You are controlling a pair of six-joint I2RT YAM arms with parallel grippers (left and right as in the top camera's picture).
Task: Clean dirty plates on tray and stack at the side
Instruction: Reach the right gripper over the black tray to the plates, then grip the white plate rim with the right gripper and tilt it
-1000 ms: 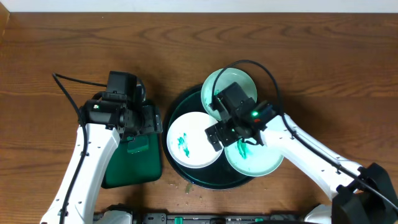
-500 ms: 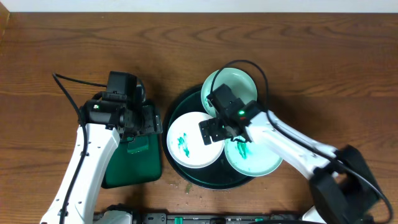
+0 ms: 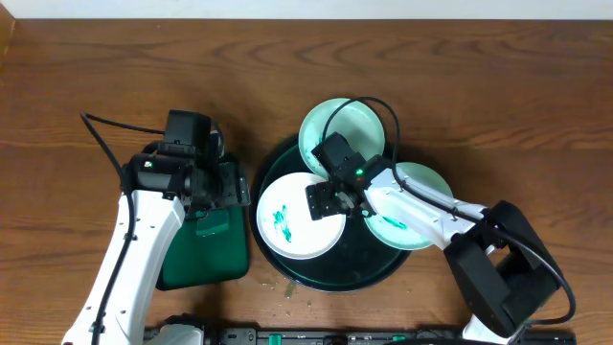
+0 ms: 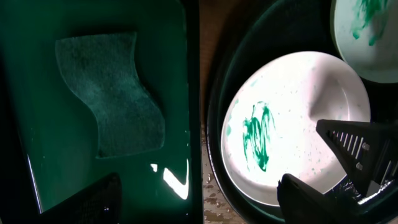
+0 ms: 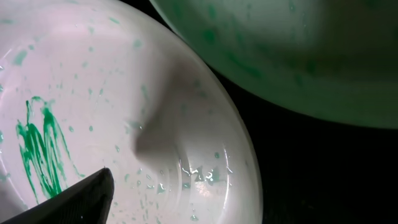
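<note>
Smeared plate [image 3: 287,226] on tray [image 3: 330,284]: right gripper [image 3: 323,204] over rim, open; left gripper [image 4: 199,186] wide open, empty.

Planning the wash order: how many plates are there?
3: the smeared plate on the tray's left, the far plate over its back rim, the right plate partly under the right arm. None seems hidden.

right tool [image 3: 324,201] fingertips open, right plate [image 3: 421,206] partly under arm [image 3: 421,199]
</note>
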